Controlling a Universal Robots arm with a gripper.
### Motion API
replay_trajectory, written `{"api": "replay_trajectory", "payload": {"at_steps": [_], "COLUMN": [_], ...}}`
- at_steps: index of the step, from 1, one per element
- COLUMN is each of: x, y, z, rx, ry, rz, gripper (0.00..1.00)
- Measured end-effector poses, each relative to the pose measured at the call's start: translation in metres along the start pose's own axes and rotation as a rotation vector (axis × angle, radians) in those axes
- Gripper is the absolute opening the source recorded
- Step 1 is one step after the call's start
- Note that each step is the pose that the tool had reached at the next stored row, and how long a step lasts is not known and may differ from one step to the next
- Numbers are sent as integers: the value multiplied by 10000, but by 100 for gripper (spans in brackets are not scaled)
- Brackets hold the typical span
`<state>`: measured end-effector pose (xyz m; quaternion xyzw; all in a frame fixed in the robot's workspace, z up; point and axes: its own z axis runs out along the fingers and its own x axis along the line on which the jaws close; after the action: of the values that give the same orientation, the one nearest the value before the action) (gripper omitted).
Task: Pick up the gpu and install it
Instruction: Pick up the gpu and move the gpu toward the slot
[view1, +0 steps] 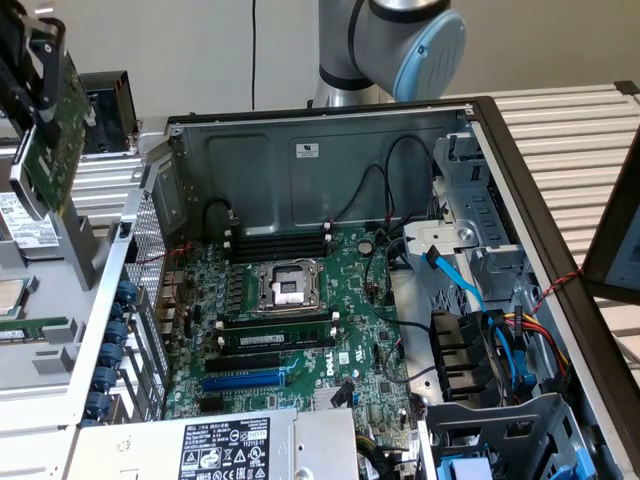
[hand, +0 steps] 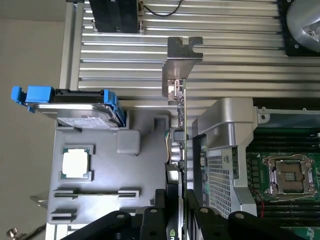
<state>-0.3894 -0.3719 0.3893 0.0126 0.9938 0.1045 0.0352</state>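
Gripper (view1: 42, 85) state: clamped on the gpu (view1: 50, 140), black fingers (hand: 150, 220) pinching the green card from both faces. Gpu location: in the grasp, lifted clear, touching nothing else, tilted in the exterior view with one green face showing.

Wrist view: card edge-on, running straight out from between the fingers. Silver end bracket (hand: 181, 60) at the end farthest from the gripper. Small components standing off one face of the board.

Below the gripper, on one side of the held card: grey parts tray (hand: 140, 165), carrying a loose processor chip (hand: 76, 163) and a hard drive in a blue carrier (hand: 75, 107). On the other side of the card: corner of the open computer case (hand: 225, 130). Slatted aluminium table (hand: 225, 50) under and beyond the bracket.

Exterior view: case lower than the gripper and off to the exterior view's right of it, well apart from the card. Motherboard (view1: 330, 300) flat inside, CPU socket (view1: 285, 285) near its middle, blue expansion slot (view1: 243, 380) farther from the back wall. Arm joint with a blue cap (view1: 425, 50) behind the case.
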Motion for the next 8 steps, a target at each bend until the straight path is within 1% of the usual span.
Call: {"api": "replay_trajectory", "payload": {"at_steps": [5,8], "x": [-66,-147], "y": [37,55], "z": [-166,-237], "rx": [5,-2], "ry": [119,183], "rz": [25,40], "gripper": [27,27]}}
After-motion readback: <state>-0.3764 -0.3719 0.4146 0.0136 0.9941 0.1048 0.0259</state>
